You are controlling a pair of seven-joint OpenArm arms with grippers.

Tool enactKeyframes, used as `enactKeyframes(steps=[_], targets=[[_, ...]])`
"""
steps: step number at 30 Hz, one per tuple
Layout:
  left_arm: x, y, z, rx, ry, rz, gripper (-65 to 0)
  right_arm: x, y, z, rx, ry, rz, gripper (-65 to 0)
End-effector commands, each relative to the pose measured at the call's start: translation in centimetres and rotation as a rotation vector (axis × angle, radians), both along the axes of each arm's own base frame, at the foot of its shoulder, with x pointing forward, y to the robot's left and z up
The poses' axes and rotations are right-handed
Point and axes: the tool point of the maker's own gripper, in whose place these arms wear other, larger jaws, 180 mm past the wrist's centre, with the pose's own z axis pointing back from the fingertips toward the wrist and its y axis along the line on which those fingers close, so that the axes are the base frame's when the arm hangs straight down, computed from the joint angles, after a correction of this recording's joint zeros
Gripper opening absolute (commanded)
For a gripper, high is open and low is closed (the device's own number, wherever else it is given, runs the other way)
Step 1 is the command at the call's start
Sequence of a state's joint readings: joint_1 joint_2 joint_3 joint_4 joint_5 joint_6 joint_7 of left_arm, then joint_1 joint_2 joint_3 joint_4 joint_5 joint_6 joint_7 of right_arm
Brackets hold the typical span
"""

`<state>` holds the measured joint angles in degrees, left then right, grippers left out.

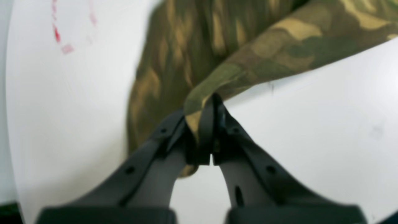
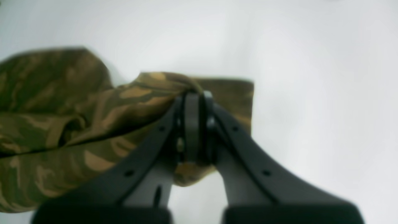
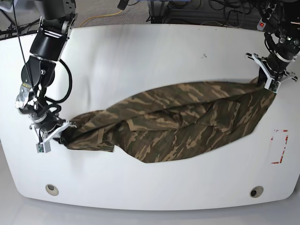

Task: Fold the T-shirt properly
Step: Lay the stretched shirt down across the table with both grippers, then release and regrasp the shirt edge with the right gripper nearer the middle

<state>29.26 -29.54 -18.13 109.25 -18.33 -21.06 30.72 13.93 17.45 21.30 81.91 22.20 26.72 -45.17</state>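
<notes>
The camouflage T-shirt (image 3: 178, 122) hangs stretched across the white table (image 3: 150, 51), sagging in the middle, in the base view. At its right end my left gripper (image 3: 268, 80) is shut on a corner of the cloth. The left wrist view shows that gripper (image 1: 209, 102) pinching a fold of the T-shirt (image 1: 279, 43) between its dark fingers. My right gripper (image 3: 60, 133) is shut on the shirt's left end. In the right wrist view this gripper (image 2: 195, 95) clamps the bunched T-shirt (image 2: 77, 124), with cloth edge showing behind the fingers.
Red tape marks (image 3: 280, 146) lie on the table near its right edge, also seen in the left wrist view as red tape marks (image 1: 59, 34). Two round holes (image 3: 52, 189) sit near the table's front edge. Cables lie beyond the far edge.
</notes>
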Motion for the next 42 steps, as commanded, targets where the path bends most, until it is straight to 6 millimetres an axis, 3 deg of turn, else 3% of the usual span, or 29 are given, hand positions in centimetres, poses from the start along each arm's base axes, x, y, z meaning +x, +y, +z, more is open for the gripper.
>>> enactKeyframes(steps=[1, 10, 20, 25, 29, 32, 34, 37, 39, 42], targets=[[-0.3, -0.4, -0.2, 0.043, -0.007, -0.036, -65.0, 0.2, -0.7, 2.6, -0.009, -0.091, -0.012, -65.0], [-4.4, 0.2, -3.7, 0.167, 0.125, -0.063, -65.0, -5.8, 0.1, -2.2, -0.005, 0.039, 0.020, -65.0], [-5.2, 1.6, -4.1, 0.177, 0.143, -0.003, -65.0, -11.0, -0.3, -5.4, -0.042, 0.156, 0.086, -65.0], [-5.5, 1.7, -4.5, 0.172, 0.156, 0.000, -65.0, -12.5, -0.2, -6.6, -0.042, 0.197, 0.091, -65.0], [-5.5, 1.7, -4.5, 0.171, 0.155, 0.000, -65.0, -12.8, -0.2, -6.7, -0.042, 0.203, 0.089, -56.8], [-5.5, 1.7, -4.5, 0.169, 0.153, 0.000, -65.0, -12.4, -0.2, -5.7, -0.061, 0.175, 0.094, -43.4], [-5.4, 1.8, -4.4, 0.173, 0.151, -0.003, -65.0, -11.9, 0.0, -4.1, -0.093, 0.133, 0.105, -30.6], [-5.4, 1.7, -4.3, 0.174, 0.149, -0.004, -65.0, -11.8, 0.9, -2.2, -0.129, 0.083, 0.125, -18.1], [-5.4, 1.7, -4.3, 0.174, 0.149, -0.004, -65.0, -11.6, 1.6, -0.7, -0.143, 0.048, 0.141, -14.1], [-5.4, 1.8, -4.3, 0.174, 0.149, -0.002, -65.0, -11.1, 3.8, 0.6, -0.130, 0.022, 0.204, -13.6]])
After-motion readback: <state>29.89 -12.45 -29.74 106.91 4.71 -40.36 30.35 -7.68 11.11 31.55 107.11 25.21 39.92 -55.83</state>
